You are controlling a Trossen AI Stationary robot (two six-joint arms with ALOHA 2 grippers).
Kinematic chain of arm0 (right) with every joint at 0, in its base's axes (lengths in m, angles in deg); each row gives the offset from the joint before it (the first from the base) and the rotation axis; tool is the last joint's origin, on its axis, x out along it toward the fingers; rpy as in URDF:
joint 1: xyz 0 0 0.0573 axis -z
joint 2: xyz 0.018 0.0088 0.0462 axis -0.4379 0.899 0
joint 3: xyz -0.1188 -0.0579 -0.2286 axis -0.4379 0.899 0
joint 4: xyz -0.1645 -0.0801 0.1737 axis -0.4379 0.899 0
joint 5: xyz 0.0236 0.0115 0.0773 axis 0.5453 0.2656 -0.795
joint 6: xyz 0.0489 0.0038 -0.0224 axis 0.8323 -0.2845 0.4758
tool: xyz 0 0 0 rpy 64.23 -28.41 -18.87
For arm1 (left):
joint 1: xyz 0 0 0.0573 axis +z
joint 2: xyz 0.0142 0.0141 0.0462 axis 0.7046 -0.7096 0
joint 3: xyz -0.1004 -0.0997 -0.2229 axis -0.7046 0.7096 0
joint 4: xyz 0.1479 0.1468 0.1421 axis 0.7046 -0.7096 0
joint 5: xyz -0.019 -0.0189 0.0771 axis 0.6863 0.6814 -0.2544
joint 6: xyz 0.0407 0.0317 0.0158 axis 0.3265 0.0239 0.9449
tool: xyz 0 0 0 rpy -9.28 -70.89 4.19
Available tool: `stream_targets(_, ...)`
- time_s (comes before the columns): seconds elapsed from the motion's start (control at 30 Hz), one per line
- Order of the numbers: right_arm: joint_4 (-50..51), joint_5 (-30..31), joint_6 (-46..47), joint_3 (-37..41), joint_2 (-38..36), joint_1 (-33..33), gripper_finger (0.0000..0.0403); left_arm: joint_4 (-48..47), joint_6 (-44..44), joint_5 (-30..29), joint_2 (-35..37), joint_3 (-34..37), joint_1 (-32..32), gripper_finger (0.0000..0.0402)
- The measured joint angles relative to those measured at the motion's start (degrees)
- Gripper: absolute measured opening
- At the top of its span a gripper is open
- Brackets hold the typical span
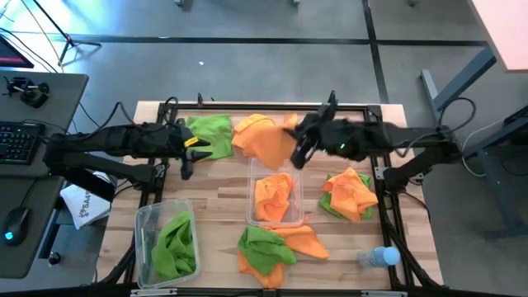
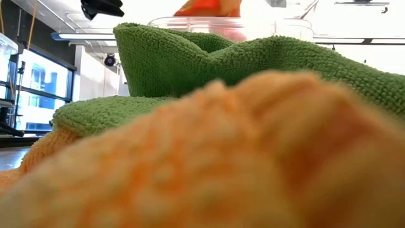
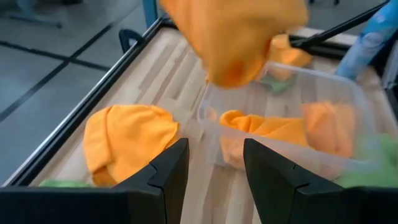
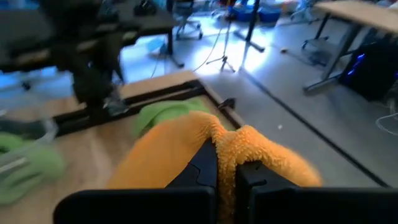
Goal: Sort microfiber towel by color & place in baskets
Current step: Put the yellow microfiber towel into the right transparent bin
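My right gripper [image 1: 297, 153] is shut on an orange towel [image 1: 271, 145] that hangs above the far end of the middle clear basket [image 1: 298, 216], which holds orange towels. My left gripper [image 1: 188, 158] is open and empty over the table, left of that basket; its wrist view shows the hanging towel [image 3: 236, 37] and the basket [image 3: 273, 81]. The left basket [image 1: 142, 221] holds green towels. A green towel [image 1: 211, 132] and an orange towel [image 1: 250, 125] lie at the far edge. Mixed piles lie at the right [image 1: 351, 195] and near the front [image 1: 272, 247]. My right gripper pinches a bunched fold of the orange towel [image 4: 227, 144] between its two shut fingers. The towel spills out on both sides of the fingers and hangs slack below them, clear of the table, over the basket's far end [image 1: 272, 162].
A clear water bottle with a blue cap [image 1: 379, 257] lies at the near right corner. A black frame [image 1: 363, 107] runs round the table's edges. In the low view a green towel [image 2: 190, 63] and an orange towel [image 2: 240, 158] fill the picture close up.
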Motion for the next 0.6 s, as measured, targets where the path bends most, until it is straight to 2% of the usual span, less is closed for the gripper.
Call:
stream_targets(0.33, 1.69, 2.27, 6.04, -9.6, 9.88, -8.94, 0.0, -2.34, -1.49, 0.66, 2.73, 0.0, -2.54, 0.014)
stream_targets(0.6, 4.22, 10.39, 9.59, -16.72, 12.58, -15.11, 0.0, -5.74, -2.11, 0.73, 2.67, 0.0, -4.36, 0.014)
